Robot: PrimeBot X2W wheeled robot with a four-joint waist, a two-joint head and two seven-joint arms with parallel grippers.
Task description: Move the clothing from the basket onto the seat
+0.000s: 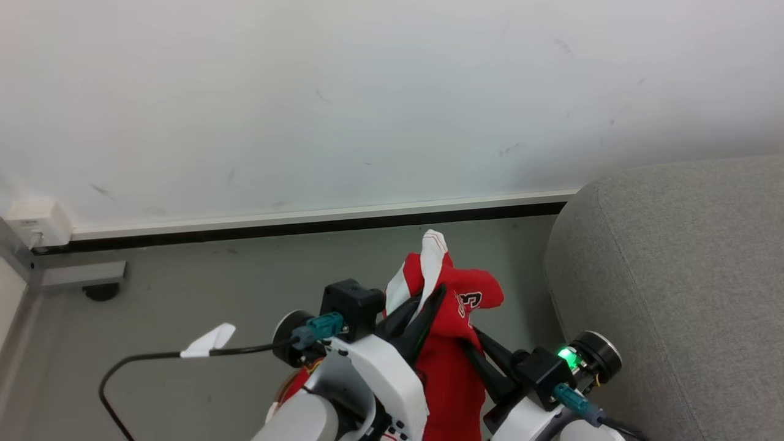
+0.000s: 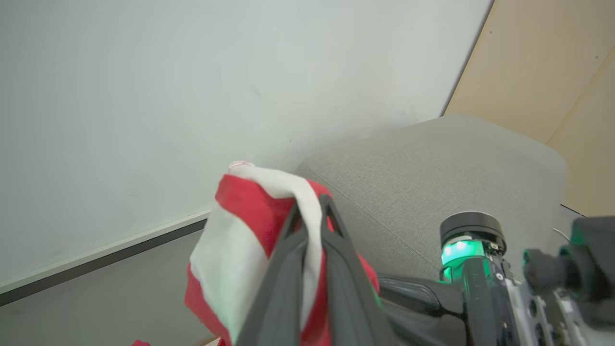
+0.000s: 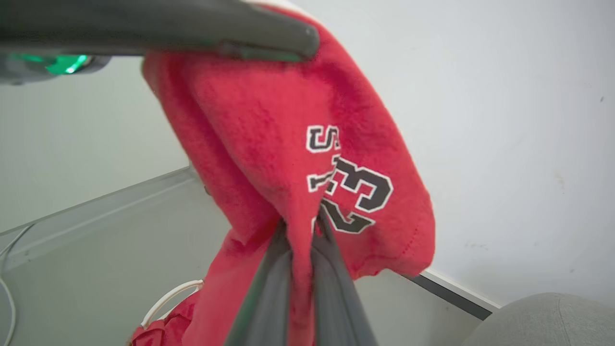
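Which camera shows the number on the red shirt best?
The right wrist view: the number is big, close and sharp there. The head view shows it tiny and sideways. The left wrist view shows the red shirt from its white-striped side.

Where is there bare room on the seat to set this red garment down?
The grey seat top is bare from its rounded left edge rightward. The floor just below the baseboard is bare too. Crowded: centre, where left gripper and right gripper both pinch the garment.
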